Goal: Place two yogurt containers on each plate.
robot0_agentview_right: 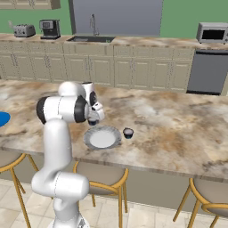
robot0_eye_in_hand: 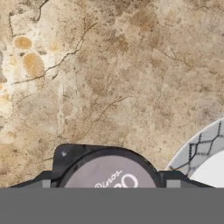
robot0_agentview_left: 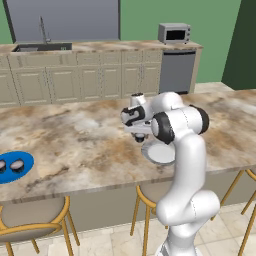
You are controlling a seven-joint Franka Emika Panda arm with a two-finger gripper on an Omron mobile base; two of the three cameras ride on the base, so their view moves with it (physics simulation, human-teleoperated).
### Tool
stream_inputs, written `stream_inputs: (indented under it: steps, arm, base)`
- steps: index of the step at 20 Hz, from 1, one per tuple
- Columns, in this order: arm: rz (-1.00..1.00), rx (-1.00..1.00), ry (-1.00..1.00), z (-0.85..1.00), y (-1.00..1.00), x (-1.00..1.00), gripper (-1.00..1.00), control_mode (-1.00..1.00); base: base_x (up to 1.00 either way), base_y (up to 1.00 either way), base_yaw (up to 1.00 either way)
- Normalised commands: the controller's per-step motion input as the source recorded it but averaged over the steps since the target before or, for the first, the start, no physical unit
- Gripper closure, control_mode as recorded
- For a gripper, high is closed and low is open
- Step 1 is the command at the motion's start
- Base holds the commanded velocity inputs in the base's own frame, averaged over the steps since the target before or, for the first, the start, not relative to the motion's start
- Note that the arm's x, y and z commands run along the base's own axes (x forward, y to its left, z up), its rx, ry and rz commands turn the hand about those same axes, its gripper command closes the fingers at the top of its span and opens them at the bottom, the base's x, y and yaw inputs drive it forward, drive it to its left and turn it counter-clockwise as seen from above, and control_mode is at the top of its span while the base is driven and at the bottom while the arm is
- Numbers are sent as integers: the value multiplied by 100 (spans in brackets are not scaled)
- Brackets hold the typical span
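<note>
Claw [robot0_eye_in_hand: 109, 181]: clamped on round pale-lidded cup [robot0_eye_in_hand: 109, 177], above marbled tabletop [robot0_eye_in_hand: 109, 65]. Patterned-rim grey plate [robot0_eye_in_hand: 199, 151] at 4 o'clock. Blue disc [robot0_agentview_left: 15, 166]: two cups [robot0_agentview_left: 17, 165].

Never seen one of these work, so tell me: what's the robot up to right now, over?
Claw shut on a yogurt cup, beside the grey plate. Blue plate holds two cups. One more cup waits on the counter. Nothing in the way.
</note>
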Motion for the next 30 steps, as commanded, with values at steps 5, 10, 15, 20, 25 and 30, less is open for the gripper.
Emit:
stream_inputs:
  steps: [5,10,15,20,25,30]
  arm:
    - [0,0,0,40,-11,-43,100,-100]
    - [0,0,0,14,-15,-66,100,-100]
    - [-3,0,0,5,-21,-67,100,-100]
    - [-7,0,0,0,-15,-55,100,-100]
    - [-8,0,0,-4,-4,-31,100,-100]
    - [-8,0,0,-8,0,-3,100,-100]
  base:
    - [0,0,0]
    - [0,0,0]
    - [0,0,0]
    - [0,0,0]
    - [0,0,0]
    - [0,0,0]
